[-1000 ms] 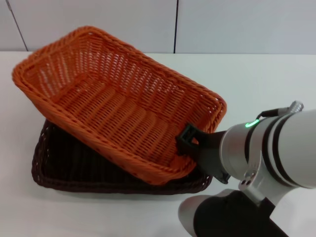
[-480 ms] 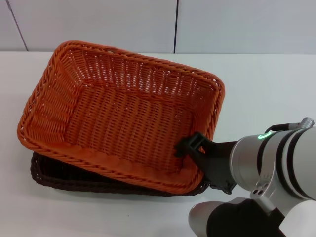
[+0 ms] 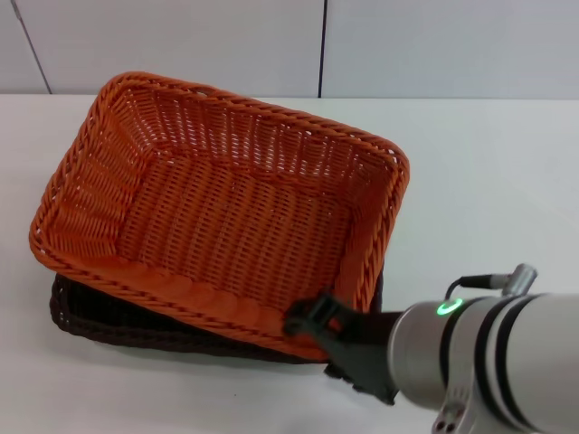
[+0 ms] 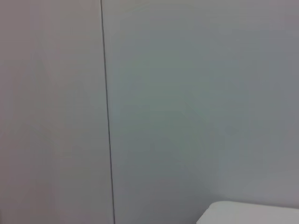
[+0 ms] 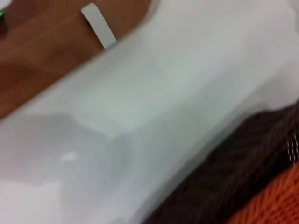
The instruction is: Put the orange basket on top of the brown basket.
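The bright orange basket, woven with a braided rim, sits askew on top of the brown basket; right gripper is letting go of its near rim

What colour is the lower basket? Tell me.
Very dark brown, almost black: the brown basket under the orange basket, best in the head view.

Right arm reaching in from the lower right, green wrist indicator lit; its black right end effector points left and forward. Left arm out of view.
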